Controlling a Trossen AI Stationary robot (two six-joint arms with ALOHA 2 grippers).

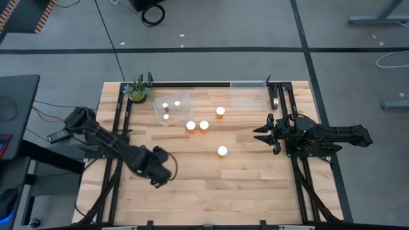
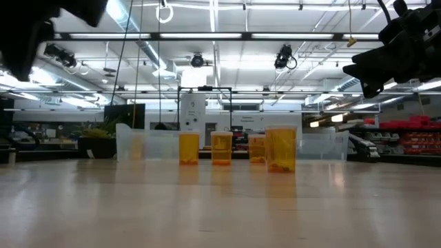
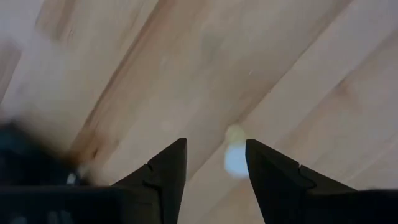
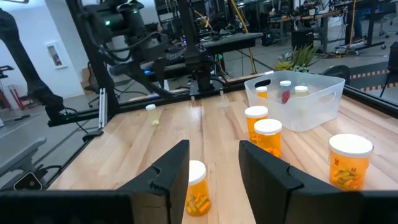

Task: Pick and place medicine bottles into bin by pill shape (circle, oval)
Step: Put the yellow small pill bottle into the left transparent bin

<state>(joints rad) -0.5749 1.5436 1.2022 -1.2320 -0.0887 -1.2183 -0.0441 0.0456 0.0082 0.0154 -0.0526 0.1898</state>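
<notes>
Small bottle (image 4: 151, 113) is sitting alone on the near-left part of the table, well apart from the rest. From the rt wrist view it's looking upright, cap up, so long axis is vertical. It's hidden in the high view, prob. under the L arm.

L gripper (image 3: 216, 143) is hanging right over it, pointing down at the wood. Fingers are standing about half apart w/ nothing in them yet. A pale blur is showing in the gap, closer to one finger than the other; too blurred to be sure, but it's looking like that bottle's cap. So the bottle is lying straight below and a bit off-centre. I'd say the next move is calling for a small sideways nudge before dropping.

Four orange bottles (image 1: 204, 125) are standing mid-table, btwn the two arms. Three more are sitting in the left bin (image 1: 184, 114) at the back, near the plant (image 1: 137, 89). The other bin (image 1: 249, 96) is showing nothing inside.

R gripper (image 1: 263, 134) is waiting at the rt side, facing the orange ones, fingers slightly apart, holding nothing. L arm is far nearer the small bottle.
</notes>
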